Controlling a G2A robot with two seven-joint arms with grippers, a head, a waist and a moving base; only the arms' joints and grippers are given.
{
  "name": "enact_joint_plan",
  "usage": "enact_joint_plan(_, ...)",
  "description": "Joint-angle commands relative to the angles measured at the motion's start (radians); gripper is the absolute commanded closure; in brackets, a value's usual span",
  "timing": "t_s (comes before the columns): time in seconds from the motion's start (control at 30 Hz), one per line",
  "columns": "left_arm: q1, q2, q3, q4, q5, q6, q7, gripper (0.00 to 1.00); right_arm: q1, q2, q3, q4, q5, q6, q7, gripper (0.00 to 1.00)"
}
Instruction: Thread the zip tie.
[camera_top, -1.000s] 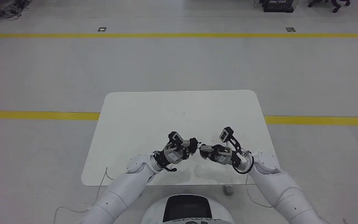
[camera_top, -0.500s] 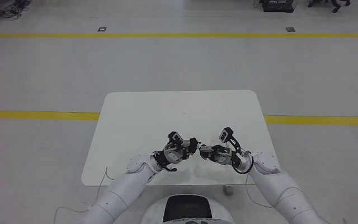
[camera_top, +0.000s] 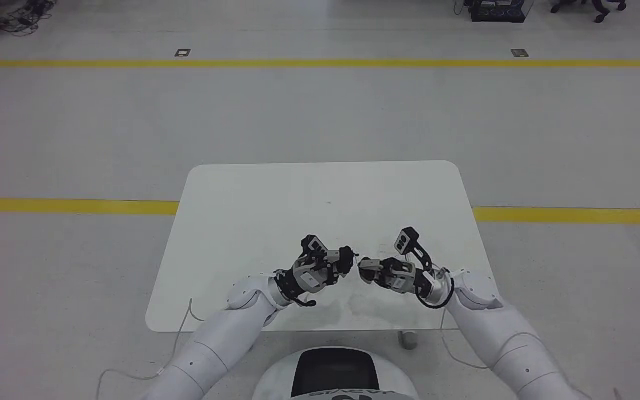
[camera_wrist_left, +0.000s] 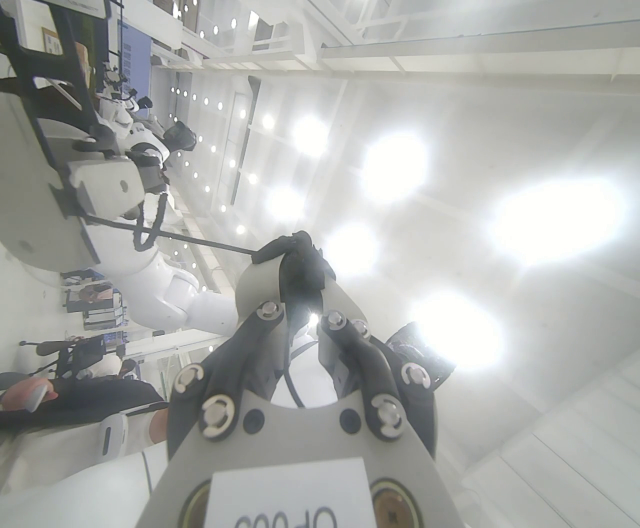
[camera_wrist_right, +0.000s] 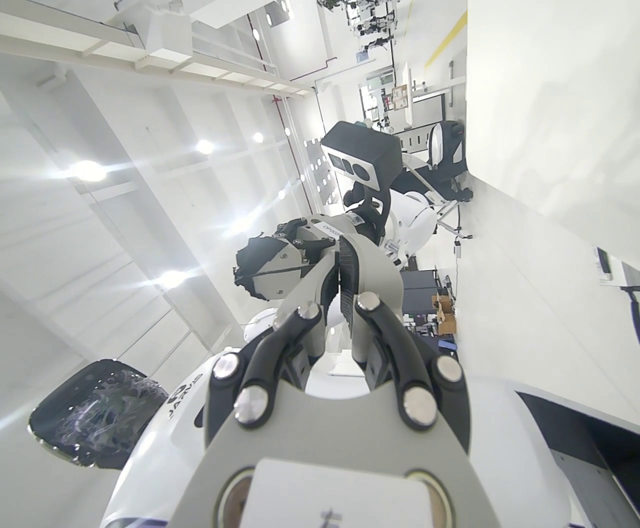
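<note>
Left gripper (camera_wrist_left: 299, 251) and right gripper (camera_wrist_right: 339, 261), tips facing at 6 o'clock on the table (camera_top: 300, 190), each clamp the zip tie (camera_wrist_left: 200, 241); its ends lie hidden inside the jaws.

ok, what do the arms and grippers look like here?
Glossy white shells on left arm and right arm. On left gripper and right gripper: grey palm plate with a white label, black linkage bars on silver pins, pale fingers with black pads. Black camera block on a bracket at each wrist, black cable alongside.

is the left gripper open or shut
Shut on the zip tie: the left gripper has its fingertips pressed together over one end of the strap.
</note>
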Motion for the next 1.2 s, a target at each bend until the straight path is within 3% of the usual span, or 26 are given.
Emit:
enact_joint_plan(0.0, 0.0, 0.0, 0.0, 0.0, 0.0, 0.0, 0.0, 1.0, -0.005, 0.002, 0.01, 0.002, -0.003, 0.0, -0.005, 0.0)
enact_joint_plan(0.37, 0.0, 0.0, 0.0, 0.0, 0.0, 0.0, 0.0, 1.0, -0.053, 0.022, 0.103, -0.052, 0.016, -0.011, -0.043, 0.0)
enact_joint_plan(0.7, 0.0, 0.0, 0.0, 0.0, 0.0, 0.0, 0.0, 1.0, -0.053, 0.022, 0.103, -0.054, 0.014, -0.012, -0.05, 0.0)
enact_joint_plan(0.77, 0.0, 0.0, 0.0, -0.002, 0.001, 0.001, 0.006, 1.0, -0.061, 0.023, 0.112, -0.082, -0.009, -0.033, -0.076, 0.0)
enact_joint_plan(1.0, 0.035, 0.009, -0.021, -0.1, 0.005, 0.015, 0.06, 1.0, -0.135, 0.042, 0.202, -0.195, -0.037, -0.089, -0.088, 0.0)
enact_joint_plan(1.17, 0.073, 0.023, -0.053, -0.193, 0.029, 0.013, 0.085, 1.0, -0.201, 0.056, 0.273, -0.283, -0.066, -0.112, -0.113, 0.0)
